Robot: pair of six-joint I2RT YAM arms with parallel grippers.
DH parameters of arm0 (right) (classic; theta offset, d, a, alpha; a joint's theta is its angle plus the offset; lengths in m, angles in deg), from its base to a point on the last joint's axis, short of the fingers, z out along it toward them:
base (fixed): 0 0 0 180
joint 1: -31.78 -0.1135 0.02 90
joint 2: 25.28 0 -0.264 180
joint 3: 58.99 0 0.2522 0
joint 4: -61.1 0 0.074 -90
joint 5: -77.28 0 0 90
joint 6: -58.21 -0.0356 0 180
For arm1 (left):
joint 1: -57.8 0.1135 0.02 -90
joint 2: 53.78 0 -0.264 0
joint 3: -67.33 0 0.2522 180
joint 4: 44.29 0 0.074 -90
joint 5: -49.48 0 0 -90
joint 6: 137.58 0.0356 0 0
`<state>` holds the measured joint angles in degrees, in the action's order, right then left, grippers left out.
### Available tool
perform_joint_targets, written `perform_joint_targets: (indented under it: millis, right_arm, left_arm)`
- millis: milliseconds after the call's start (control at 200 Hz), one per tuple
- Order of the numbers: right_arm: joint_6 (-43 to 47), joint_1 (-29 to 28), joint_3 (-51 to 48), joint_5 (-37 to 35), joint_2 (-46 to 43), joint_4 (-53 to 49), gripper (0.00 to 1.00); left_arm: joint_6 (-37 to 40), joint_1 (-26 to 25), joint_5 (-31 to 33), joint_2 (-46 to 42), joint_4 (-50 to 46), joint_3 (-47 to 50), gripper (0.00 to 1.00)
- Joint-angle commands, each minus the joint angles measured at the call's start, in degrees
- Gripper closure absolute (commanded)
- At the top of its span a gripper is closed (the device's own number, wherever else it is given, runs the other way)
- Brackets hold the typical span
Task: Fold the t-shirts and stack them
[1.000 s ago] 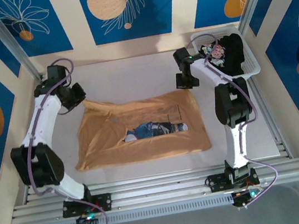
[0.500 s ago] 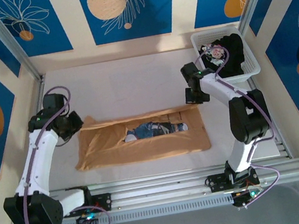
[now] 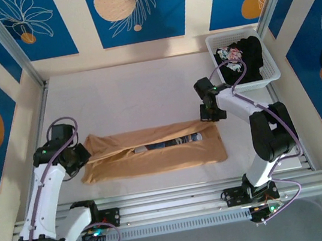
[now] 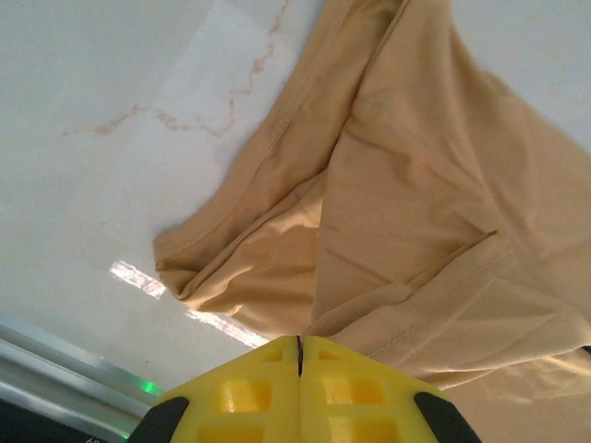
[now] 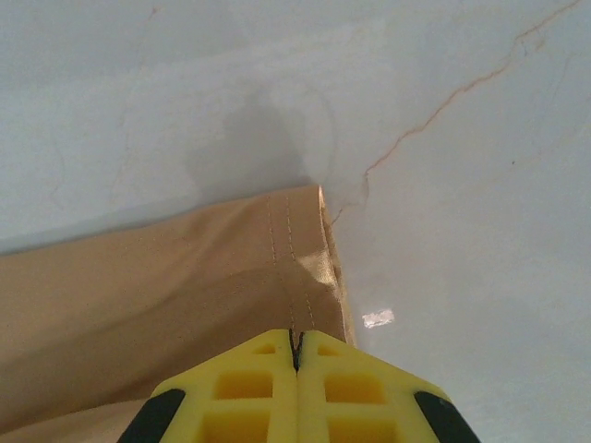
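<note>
Pinching the tan shirt [image 3: 154, 158] with my left claw [image 3: 81, 155] and right claw [image 3: 213, 114], both clenched on its edge. It lies sideways on the surface [image 3: 133, 94], right end nearest the basket [image 3: 272, 70], sleeve end away from it.

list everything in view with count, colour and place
tan-orange t-shirt: 1, tan-orange, blue print at the fold, mid table, a long strip
black t-shirt: 1, black with pink-white print, in the basket
basket: 1, white mesh, far right corner
table: 1, pale marbled
left arm, right arm: 2, white and black, bases at near edge
left fingers: yellow, shut on the tan-orange t-shirt's left end
right fingers: yellow, shut on its right hem
</note>
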<state>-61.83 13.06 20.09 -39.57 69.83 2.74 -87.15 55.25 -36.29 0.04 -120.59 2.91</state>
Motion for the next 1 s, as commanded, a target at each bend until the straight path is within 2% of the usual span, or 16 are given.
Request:
perform_joint_targets:
  millis: [0,695,775,865,930,995]
  right_arm:
    - [-2.1,-0.6,-1.2,-2.0,-2.3,-1.9,1.0]
    - [-6.2,-2.0,-6.7,-2.7,-4.9,-4.1,1.0]
    - [-7.6,-1.9,-6.7,-4.2,-6.0,-5.9,0.88]
    - [-9.7,-1.8,-6.9,-7.0,-9.3,-8.0,0.75]
    - [-10.9,-1.5,-7.1,-7.4,-12.1,-8.5,0.73]
    - [-11.4,-1.5,-6.8,-6.4,-14.0,-8.3,0.72]
  left_arm:
    - [-1.9,-0.6,1.0,-1.5,-1.8,1.6,1.0]
    - [-8.2,-1.6,-0.8,-4.1,-2.5,8.2,1.0]
    - [-8.6,-1.7,-1.8,-3.9,-2.1,8.1,1.0]
    - [-9.0,-1.8,-2.1,-3.9,-2.3,5.7,0.8]
    - [-9.3,-1.8,-1.9,-3.5,-2.0,3.1,0.63]
    - [-9.2,-1.8,-1.5,-2.0,-0.8,0.3,0.55]
